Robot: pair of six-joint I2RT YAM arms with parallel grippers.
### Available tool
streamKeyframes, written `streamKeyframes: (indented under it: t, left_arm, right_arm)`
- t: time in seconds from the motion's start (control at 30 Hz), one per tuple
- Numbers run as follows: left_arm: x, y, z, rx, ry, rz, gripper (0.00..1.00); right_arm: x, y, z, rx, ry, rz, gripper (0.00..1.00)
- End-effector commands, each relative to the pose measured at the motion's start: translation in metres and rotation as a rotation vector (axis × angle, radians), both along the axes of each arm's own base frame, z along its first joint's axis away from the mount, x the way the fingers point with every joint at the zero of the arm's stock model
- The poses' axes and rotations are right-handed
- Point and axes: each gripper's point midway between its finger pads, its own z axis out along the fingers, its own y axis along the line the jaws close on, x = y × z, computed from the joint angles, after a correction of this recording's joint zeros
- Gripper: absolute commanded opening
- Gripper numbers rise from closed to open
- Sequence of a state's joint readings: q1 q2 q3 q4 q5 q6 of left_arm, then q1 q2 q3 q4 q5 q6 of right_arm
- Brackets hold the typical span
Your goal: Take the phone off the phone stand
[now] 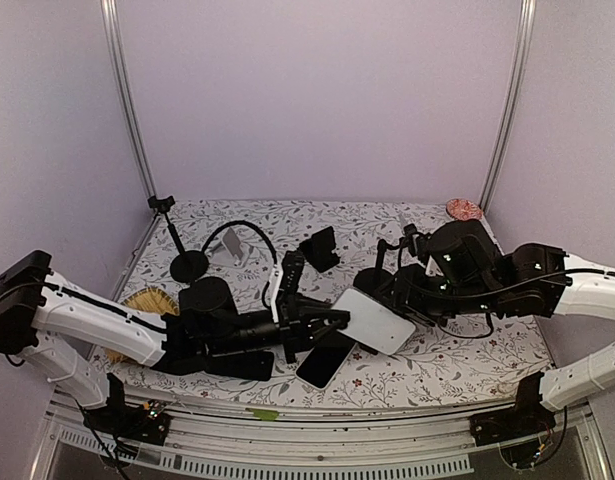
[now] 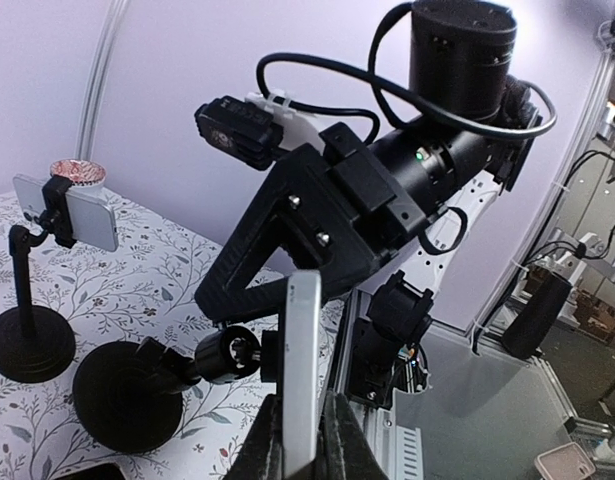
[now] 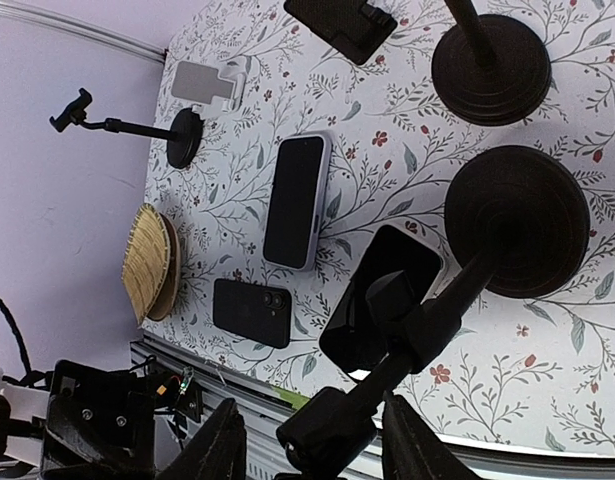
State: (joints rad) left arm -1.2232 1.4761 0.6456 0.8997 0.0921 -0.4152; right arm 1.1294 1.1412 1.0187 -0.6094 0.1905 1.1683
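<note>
Because the phone (image 1: 372, 320) has to come away w/o the phone stand (image 2: 127, 395) being dragged along, the work is split betw. the two arms. The phone is pinched by one edge in the left end effector (image 2: 305, 445), fingers (image 2: 269, 450) pressed onto both faces, so the slab is held edge-on and upright in the left wrist view. The stand's ball-jointed head is seen just beside the phone at approx. 9 o'clock of it; whether its clamp is touching the phone cannot be told. The right end effector (image 3: 312, 440) is spread, one finger set on either side of the stand's neck, prob. to brace it; contact w/ the neck cannot be confirmed. In the top view the phone is found near the middle of the surface (image 1: 467, 350), w/ a dark phone (image 1: 325, 365) laid flat at its 7 o'clock. A second stand (image 2: 27, 340) w/ its own handset (image 2: 77, 215) is seen at 10 o'clock in the left wrist view, well apart. The step is judged to be the pull-away: a straight draw out of the cradle is called for, else the stand could be tipped.
</note>
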Motion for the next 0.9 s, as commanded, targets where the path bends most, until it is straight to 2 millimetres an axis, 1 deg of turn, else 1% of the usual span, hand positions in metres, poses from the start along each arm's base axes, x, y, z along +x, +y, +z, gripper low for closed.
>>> streamKeyframes:
  t: [0.0, 0.1, 0.3, 0.43, 0.5, 0.6, 0.7, 0.77, 0.87]
  left_arm:
    - [0.031, 0.004, 0.030, -0.094, -0.034, 0.172, 0.00]
    - [0.032, 0.003, 0.028, -0.091, -0.030, 0.185, 0.00]
    - [0.034, 0.005, 0.027, -0.091, -0.028, 0.203, 0.00]
    - [0.035, 0.006, 0.028, -0.092, -0.030, 0.208, 0.00]
    - [0.035, 0.008, 0.030, -0.096, -0.033, 0.214, 0.00]
    - [0.035, 0.016, 0.036, -0.103, -0.046, 0.233, 0.00]
    - [0.036, 0.029, 0.044, -0.117, -0.063, 0.262, 0.00]
    - [0.036, 0.038, 0.047, -0.122, -0.072, 0.279, 0.00]
    - [0.035, 0.046, 0.053, -0.133, -0.081, 0.291, 0.00]
  right_arm:
    - [-0.027, -0.007, -0.050, -0.129, 0.121, 0.082, 0.45]
    - [-0.028, -0.006, -0.050, -0.120, 0.129, 0.081, 0.42]
    - [-0.031, -0.005, -0.051, -0.118, 0.138, 0.080, 0.27]
    - [-0.032, -0.004, -0.051, -0.124, 0.141, 0.080, 0.20]
    - [-0.032, -0.006, -0.050, -0.132, 0.135, 0.077, 0.15]
    - [-0.030, -0.008, -0.050, -0.151, 0.128, 0.073, 0.07]
    - [-0.031, -0.009, -0.054, -0.175, 0.127, 0.087, 0.02]
    - [-0.031, -0.010, -0.057, -0.199, 0.127, 0.098, 0.00]
    - [-0.033, -0.010, -0.061, -0.222, 0.127, 0.111, 0.00]
